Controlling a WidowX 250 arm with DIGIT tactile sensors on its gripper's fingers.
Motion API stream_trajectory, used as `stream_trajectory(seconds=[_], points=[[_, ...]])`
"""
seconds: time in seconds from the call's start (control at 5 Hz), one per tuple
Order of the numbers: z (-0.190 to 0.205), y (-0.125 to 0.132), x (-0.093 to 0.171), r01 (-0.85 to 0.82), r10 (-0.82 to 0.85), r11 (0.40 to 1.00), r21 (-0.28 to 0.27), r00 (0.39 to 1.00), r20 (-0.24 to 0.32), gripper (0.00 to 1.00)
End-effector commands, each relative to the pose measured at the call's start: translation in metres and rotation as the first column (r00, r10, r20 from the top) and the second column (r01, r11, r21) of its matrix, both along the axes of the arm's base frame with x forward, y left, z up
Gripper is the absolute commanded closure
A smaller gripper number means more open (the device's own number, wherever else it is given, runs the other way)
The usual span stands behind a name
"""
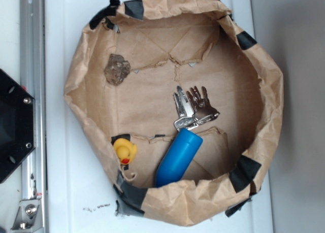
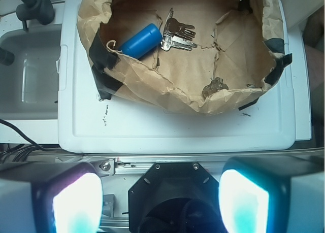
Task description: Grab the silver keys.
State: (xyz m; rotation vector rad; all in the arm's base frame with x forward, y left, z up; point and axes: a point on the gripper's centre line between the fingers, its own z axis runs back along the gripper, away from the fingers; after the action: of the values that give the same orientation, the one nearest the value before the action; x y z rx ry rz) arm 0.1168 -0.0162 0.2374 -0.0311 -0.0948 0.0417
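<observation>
Silver keys point(image 1: 194, 108) | touching blue cylinder point(image 1: 178, 157) | hand point(image 2: 161, 202) apart, open

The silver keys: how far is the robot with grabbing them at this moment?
Nothing looks done yet. The silver keys lie untouched on the floor of the paper-lined bin, with one end touching the blue cylinder. In the wrist view the gripper is open, outside the bin and holding nothing. What is left is the whole job: approach, descend over the keys, close and lift.
</observation>
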Motion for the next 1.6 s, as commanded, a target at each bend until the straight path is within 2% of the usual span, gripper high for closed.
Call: stream_trajectory(seconds=[0.0, 0.2, 0.4, 0.6, 0.8, 1.0, 1.2, 1.4], points=[[0.000, 0.000, 0.000, 0.000, 0.000, 1.000, 0.000, 1.000, 0.000, 0.00], [-0.031, -0.037, 0.050, -0.141, 0.150, 0.977, 0.160, 0.988, -0.045, 0.00], [-0.079, -0.065, 0.103, -0.289, 0.333, 0.894, 0.343, 0.940, -0.078, 0.00], [-0.088, -0.068, 0.144, -0.238, 0.266, 0.924, 0.299, 0.962, -0.055, 0.00], [-0.090, -0.046, 0.149, -0.076, 0.074, 0.985, 0.152, 0.997, 0.018, 0.00], [-0.081, -0.028, 0.136, 0.091, -0.090, 0.996, -0.017, 0.995, 0.044, 0.00], [-0.073, -0.025, 0.122, 0.098, -0.099, 0.995, 0.028, 0.994, 0.053, 0.00], [-0.066, -0.013, 0.120, 0.070, -0.073, 0.996, -0.048, 0.996, -0.048, 0.00]])
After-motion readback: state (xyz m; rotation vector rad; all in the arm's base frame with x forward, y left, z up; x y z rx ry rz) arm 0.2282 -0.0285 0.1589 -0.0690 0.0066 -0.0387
